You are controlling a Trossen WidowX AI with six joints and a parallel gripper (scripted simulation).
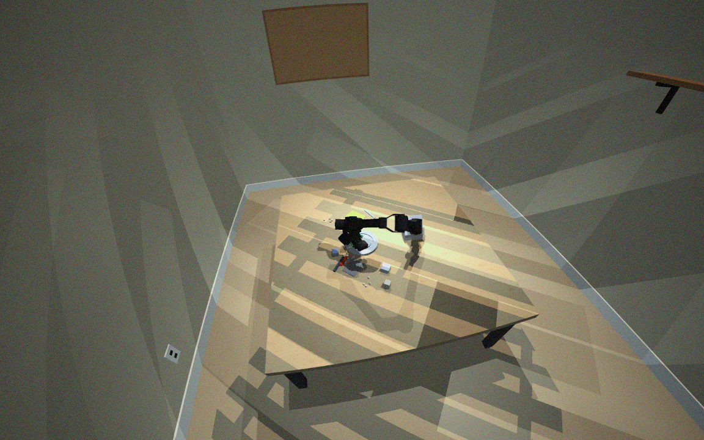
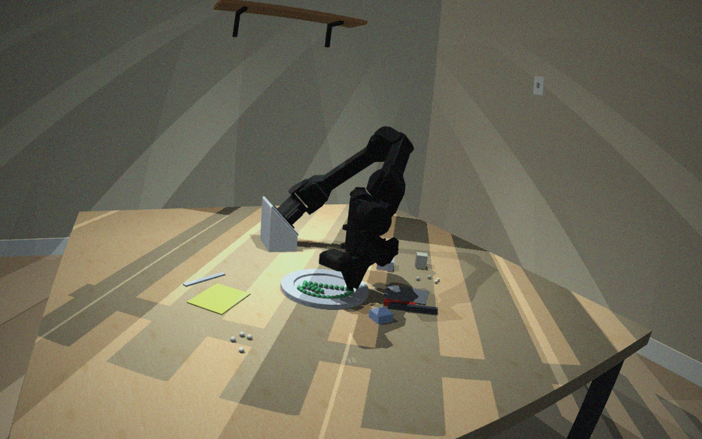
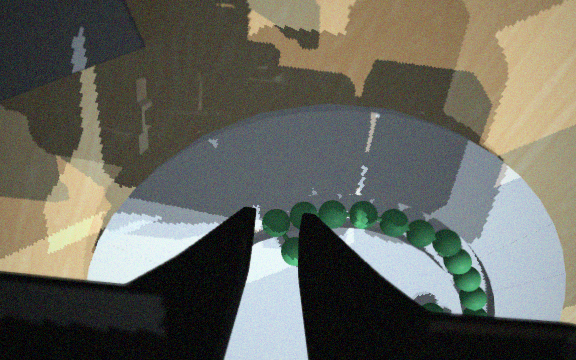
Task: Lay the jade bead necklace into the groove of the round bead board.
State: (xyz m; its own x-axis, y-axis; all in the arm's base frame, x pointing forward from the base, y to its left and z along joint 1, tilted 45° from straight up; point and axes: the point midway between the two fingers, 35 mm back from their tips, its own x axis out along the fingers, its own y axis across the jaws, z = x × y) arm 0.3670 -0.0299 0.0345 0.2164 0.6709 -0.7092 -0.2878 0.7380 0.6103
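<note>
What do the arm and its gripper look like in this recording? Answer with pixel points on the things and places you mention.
The arm [image 1: 368,223] [image 2: 349,158] is black throughout, built from chunky, angular segments with bulky joints. The gripper [image 2: 351,288] [image 3: 278,222] is black too, with two smooth, wedge-shaped fingers tapering to narrow tips. No cables, lettering or sleeve can be made out in this dim light.

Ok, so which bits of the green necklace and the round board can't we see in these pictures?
- Wrist view: the gripper hides some beads of the necklace.
- Wrist view: the near part of the round board is cut off by the bottom edge.
- Exterior view: the gripper covers part of the board's rim.
- Top view: the beads are too small to count, and the arm covers some of the board.
</note>
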